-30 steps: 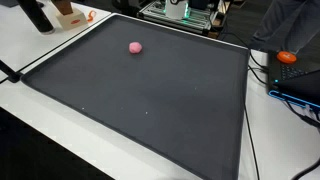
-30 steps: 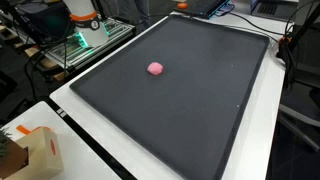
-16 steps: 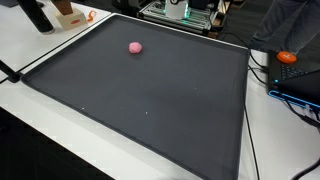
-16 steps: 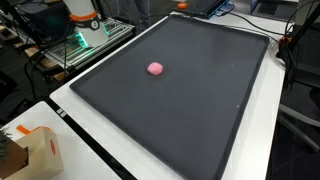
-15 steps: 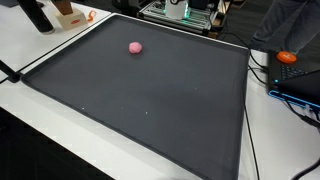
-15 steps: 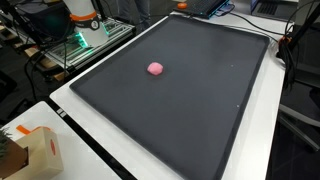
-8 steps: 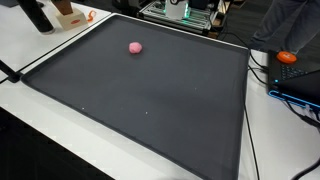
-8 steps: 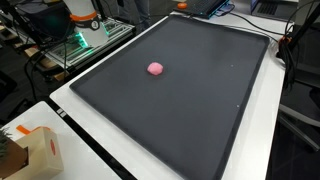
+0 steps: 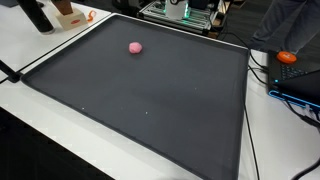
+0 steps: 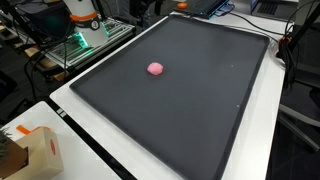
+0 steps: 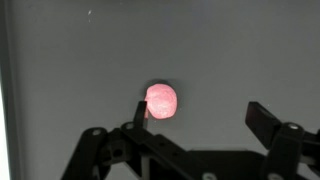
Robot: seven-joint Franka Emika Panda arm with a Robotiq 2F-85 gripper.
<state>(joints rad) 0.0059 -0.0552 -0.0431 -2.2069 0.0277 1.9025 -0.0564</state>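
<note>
In both exterior views a pink ball (image 9: 135, 47) (image 10: 155, 69) lies alone on the black mat (image 9: 150, 110), toward 11 o'clock of its middle. The wrist view shows the gripper (image 11: 197, 112) best: its jaws stand apart and hold nothing, with the ball (image 11: 161, 100) at its 10 o'clock, just beside one fingertip (image 11: 140, 106).

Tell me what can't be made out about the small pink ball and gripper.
Gripper: outside exterior view 1 and dim at the top edge of exterior view 2, so its height over the small round pink ball is unclear.
Gripper body: cut off by wrist view's bottom edge.
Ball's material: tiny in exterior views, blurred in wrist view.
</note>
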